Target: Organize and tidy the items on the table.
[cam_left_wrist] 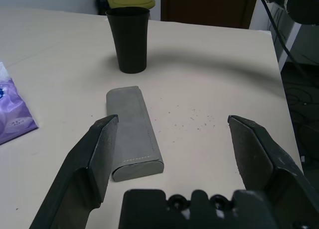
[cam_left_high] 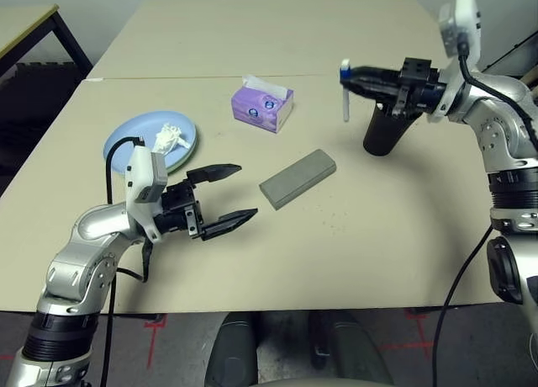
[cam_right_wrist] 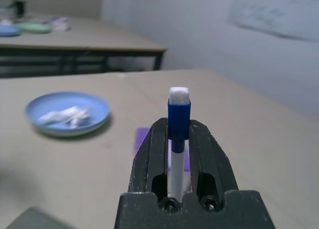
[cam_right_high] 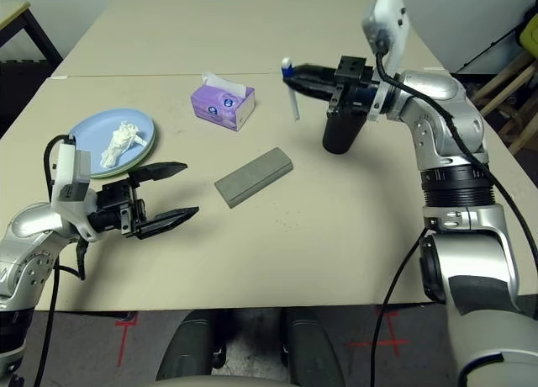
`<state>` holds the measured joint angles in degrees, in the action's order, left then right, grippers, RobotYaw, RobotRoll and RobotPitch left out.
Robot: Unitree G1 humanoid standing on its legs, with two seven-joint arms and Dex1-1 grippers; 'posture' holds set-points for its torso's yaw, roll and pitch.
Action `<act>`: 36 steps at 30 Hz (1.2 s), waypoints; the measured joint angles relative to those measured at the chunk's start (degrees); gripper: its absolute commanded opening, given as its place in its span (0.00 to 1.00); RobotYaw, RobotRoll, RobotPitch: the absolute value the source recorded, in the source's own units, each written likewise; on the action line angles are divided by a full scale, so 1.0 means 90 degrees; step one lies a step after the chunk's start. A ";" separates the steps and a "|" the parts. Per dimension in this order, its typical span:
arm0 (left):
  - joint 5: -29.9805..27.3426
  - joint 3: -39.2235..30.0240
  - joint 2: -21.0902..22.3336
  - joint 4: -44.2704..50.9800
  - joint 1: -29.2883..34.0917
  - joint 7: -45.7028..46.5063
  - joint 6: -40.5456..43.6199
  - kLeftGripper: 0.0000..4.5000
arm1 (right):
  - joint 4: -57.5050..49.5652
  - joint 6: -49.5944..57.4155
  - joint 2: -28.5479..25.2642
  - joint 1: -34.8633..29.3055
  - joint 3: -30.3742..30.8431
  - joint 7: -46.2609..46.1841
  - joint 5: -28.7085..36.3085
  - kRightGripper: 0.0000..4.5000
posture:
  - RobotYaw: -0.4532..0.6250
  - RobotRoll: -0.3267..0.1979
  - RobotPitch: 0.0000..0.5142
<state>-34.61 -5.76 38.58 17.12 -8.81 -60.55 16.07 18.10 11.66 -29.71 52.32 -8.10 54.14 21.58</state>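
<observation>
Marker (cam_left_high: 345, 91): clamped upright in my right gripper (cam_left_high: 351, 77) fingers, raised beside black cup (cam_left_high: 385, 128); right wrist view reveals its blue cap. Left gripper (cam_left_high: 224, 198): fingers apart, near grey case (cam_left_high: 298, 178), left of cup on counter (cam_left_high: 353, 244).

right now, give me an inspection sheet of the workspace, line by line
surface: beige table with a seam across it; small dark specks near the case.
job's things: light blue plate stacked on a green one, crumpled tissue on it; purple tissue box upright; grey glasses case lying flat mid-table; black cup upright; white marker with a blue cap, held in the air beside the cup.
clutter: nothing seen.
grippers: left claw open, over the table facing the case; right claw shut on the marker.
cables: black cables along both forearms and hanging off the table's near edge.
surroundings: black-legged side table; red floor marks.
</observation>
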 measured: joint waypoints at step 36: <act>0.0009 0.0021 -0.0002 -0.0043 -0.0164 -0.0022 0.0019 1.00 | 0.0400 -0.0399 -0.0443 -0.1521 -0.0110 -0.0894 -0.0666 0.99 | 0.51 0.62 0.23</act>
<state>-34.52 -5.57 38.56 16.74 -10.28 -60.74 16.24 21.70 8.07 -33.70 38.63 -9.08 46.10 15.59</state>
